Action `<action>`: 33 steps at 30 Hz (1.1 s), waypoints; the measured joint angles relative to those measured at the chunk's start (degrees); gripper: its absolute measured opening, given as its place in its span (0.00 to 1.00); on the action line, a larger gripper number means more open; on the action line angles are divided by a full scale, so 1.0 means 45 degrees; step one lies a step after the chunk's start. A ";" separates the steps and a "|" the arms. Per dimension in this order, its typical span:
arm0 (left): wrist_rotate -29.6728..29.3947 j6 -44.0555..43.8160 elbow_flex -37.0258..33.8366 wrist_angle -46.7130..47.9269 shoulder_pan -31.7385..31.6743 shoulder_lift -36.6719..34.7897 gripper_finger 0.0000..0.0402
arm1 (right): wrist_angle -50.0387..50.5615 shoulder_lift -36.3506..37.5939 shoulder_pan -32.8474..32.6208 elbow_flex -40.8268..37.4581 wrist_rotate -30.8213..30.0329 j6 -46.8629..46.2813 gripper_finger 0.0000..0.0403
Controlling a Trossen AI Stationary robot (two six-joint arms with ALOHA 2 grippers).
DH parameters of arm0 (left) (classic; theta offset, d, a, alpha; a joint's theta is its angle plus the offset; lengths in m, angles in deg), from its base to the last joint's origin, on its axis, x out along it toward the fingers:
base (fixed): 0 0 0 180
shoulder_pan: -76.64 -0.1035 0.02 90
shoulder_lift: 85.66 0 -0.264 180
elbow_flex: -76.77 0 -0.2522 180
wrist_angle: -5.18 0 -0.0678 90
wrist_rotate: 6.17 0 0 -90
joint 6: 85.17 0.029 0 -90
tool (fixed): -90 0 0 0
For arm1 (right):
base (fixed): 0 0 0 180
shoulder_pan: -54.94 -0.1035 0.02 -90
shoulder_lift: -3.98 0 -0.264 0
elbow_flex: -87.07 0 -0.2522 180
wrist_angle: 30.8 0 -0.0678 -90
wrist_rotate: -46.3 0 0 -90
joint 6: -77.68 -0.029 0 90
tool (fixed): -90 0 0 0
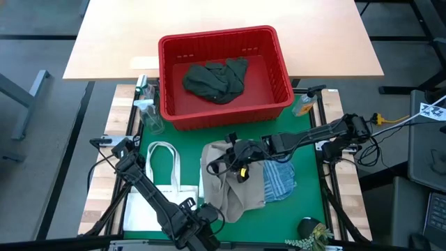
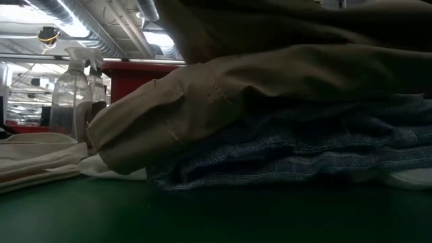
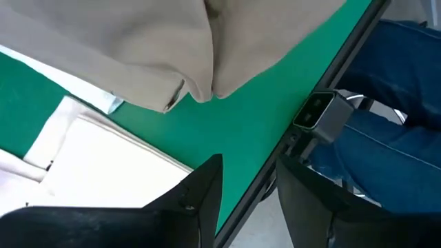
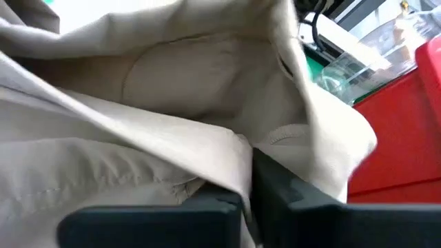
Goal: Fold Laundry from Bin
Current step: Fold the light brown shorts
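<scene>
A beige garment [image 1: 230, 185] lies bunched in the middle of the green mat, partly over a blue-and-white striped piece [image 1: 281, 180]; the low view shows the beige garment [image 2: 223, 94] resting on that striped piece [image 2: 304, 155]. My right gripper [image 1: 235, 157] reaches in from the right and is shut on the beige cloth near its far end. My left gripper [image 3: 248, 200] hovers open above the mat's near edge, just short of the beige hem [image 3: 186, 89], with nothing between its fingers. The red bin [image 1: 230, 115] stands behind, with a dark green garment [image 1: 216, 80] in it. My right gripper pinches a bunched fold of the beige garment [image 4: 234, 148] between its two fingers. It comes slanting down from the table's right side. Cloth drapes over and around the fingers [image 4: 275, 196], so the layers cannot be counted. The rest of the garment lies slack on the pile below.
A flat white tote bag [image 1: 157, 195] lies on the mat's left part, close to my left gripper. Clear spray bottles [image 1: 148, 104] stand left of the bin, and another bottle [image 1: 304, 104] stands at its right. A dark object [image 1: 310, 229] sits at the near right corner.
</scene>
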 joint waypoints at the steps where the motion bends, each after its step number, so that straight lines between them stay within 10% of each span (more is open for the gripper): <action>1: -0.0086 -0.0002 -0.0001 0.0000 0.0006 0.0000 0.32 | 0.0023 -0.0040 0.0000 -0.0005 0.0000 0.0000 0.09; 12: -0.0837 0.0197 -0.0001 0.0012 -0.0210 0.0000 0.30 | -0.1369 -0.0218 0.0000 -0.0019 -0.2107 0.0027 0.41; 24: -0.1613 0.0454 -0.0001 0.0442 -0.0455 0.0000 0.30 | -0.1310 0.0079 -0.0010 -0.0005 -0.2013 0.0652 0.43; 33: -0.1925 0.0683 -0.0001 0.0486 -0.0352 -0.0139 0.30 | -0.1266 0.0173 -0.0019 -0.0005 0.0804 0.0534 0.43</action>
